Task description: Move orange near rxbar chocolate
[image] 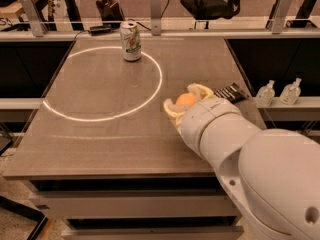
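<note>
The orange (pixel 186 100) sits between the pale fingers of my gripper (pixel 186 101), which is shut on it at the right side of the table (pixel 100 129). The rxbar chocolate (pixel 231 92), a dark wrapper with pale stripes, lies just right of the gripper near the table's right edge; my arm hides its near end. The orange is about a hand's width left of the bar. I cannot tell whether the orange touches the table.
An upright green-and-white soda can (pixel 131 40) stands at the far middle of the table. A bright ring of light (pixel 105 116) marks the tabletop. Two small bottles (pixel 266 93) stand on a ledge to the right. My big white arm (pixel 250 169) covers the near right corner.
</note>
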You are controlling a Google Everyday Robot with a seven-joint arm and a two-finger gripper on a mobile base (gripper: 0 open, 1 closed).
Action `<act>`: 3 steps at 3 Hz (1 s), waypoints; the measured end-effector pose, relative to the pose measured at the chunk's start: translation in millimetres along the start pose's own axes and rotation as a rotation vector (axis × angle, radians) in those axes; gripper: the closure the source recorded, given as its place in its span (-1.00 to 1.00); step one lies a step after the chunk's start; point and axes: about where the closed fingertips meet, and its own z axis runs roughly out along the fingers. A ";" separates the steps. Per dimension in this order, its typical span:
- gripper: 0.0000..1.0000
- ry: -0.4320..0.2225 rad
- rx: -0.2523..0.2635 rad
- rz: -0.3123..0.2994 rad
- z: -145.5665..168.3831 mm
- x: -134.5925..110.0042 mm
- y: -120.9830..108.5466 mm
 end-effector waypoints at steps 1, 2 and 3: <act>1.00 0.007 0.113 0.000 17.2 0.1 -27.9; 1.00 0.007 0.187 0.002 46.4 -2.1 -52.5; 1.00 0.047 0.218 0.026 64.7 13.7 -61.6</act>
